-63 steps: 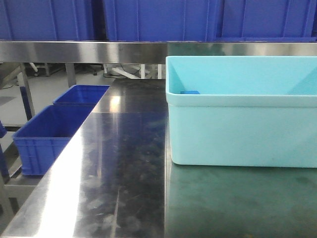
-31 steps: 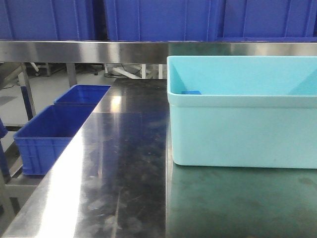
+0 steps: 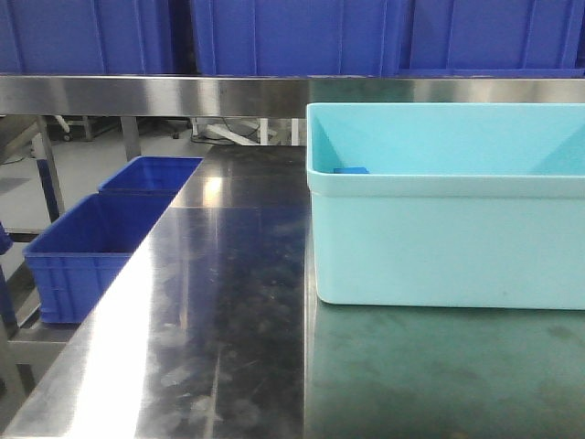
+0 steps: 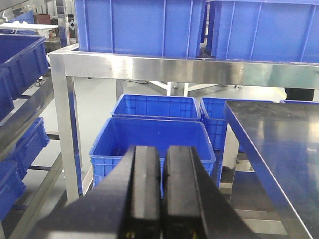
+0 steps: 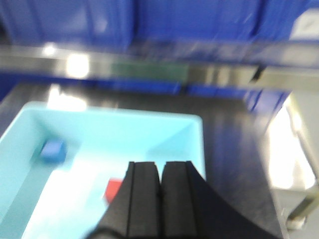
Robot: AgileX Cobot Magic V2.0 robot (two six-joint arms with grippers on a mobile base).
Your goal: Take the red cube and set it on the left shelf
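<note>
The red cube point(image 5: 114, 189) lies on the floor of the pale cyan tub point(image 5: 189, 130), partly hidden behind my right gripper point(image 5: 160, 172), which hangs above the tub, shut and empty. The cube does not show in the front view. My left gripper point(image 4: 163, 159) is shut and empty, left of the steel table, above blue crates. The left shelf point(image 4: 60, 99) is a shiny steel rack with dark blue crates point(image 4: 17, 62) at the far left of the left wrist view.
A blue cube point(image 5: 53, 151) lies in the tub's far left corner and also shows in the front view point(image 3: 350, 170). The cyan tub point(image 3: 439, 238) stands on the steel table point(image 3: 228, 302). Blue crates point(image 3: 101, 242) sit left of the table, more point(image 3: 292, 37) on the steel shelf behind.
The front view shifted slightly and came back; nothing on the table has moved.
</note>
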